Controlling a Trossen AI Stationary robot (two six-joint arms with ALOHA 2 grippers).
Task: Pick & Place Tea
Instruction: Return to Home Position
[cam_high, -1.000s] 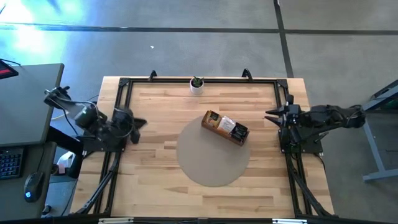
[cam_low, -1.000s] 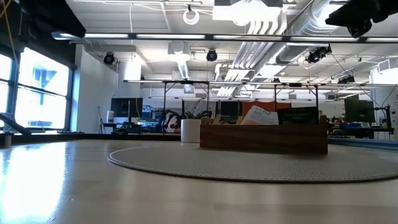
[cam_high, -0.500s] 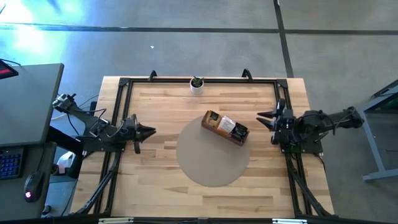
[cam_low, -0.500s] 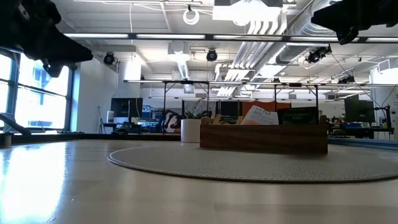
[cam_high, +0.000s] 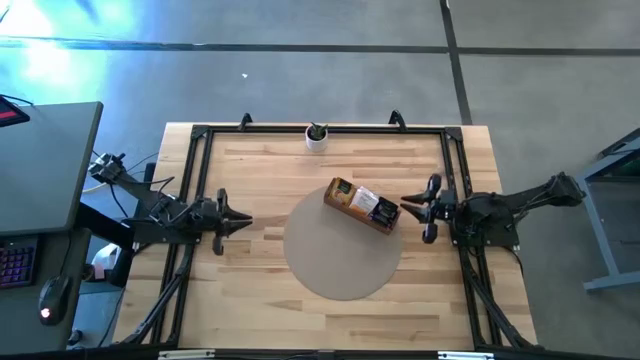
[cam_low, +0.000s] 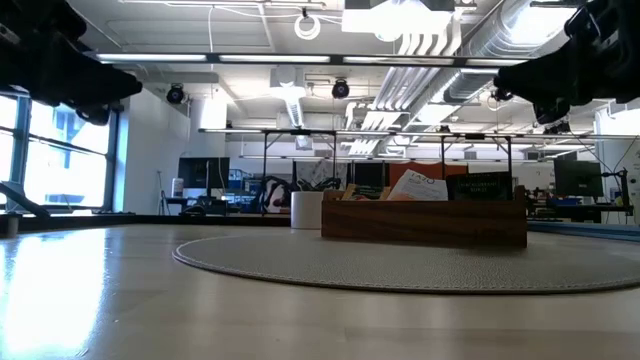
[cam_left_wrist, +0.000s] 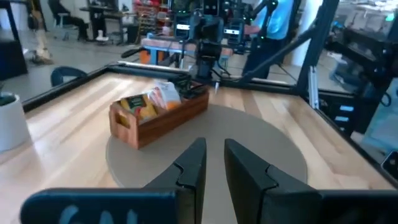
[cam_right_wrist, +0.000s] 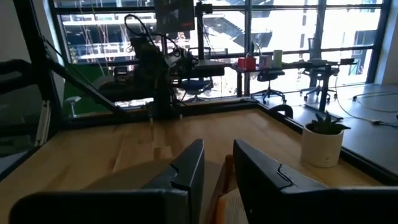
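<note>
The tea sachets (cam_high: 362, 202), orange, yellow and dark, stand packed in a brown wooden tray (cam_left_wrist: 168, 121) that rests on a round grey mat (cam_high: 340, 265) at mid-table. My left gripper (cam_high: 245, 217) hovers level at the table's left and points toward the tray. Its fingers (cam_left_wrist: 194, 163) stand a little apart, with nothing between them. My right gripper (cam_high: 403, 206) hovers level just off the tray's right end and is narrowly open (cam_right_wrist: 217, 146). In the low view it (cam_low: 545, 85) stands well above the tray (cam_low: 423, 222).
A small white pot with a plant (cam_high: 316, 137) stands at the middle of the far edge. A black frame rail (cam_high: 320, 128) runs around the tabletop. Bare wood lies left and right of the mat and toward the near edge.
Both grippers have come down and reached in toward the table's middle. My left gripper has turned level and now points at the tray. My right gripper has moved toward the table's left edge, up to the tray's right end. The tray and the tea have not moved.
</note>
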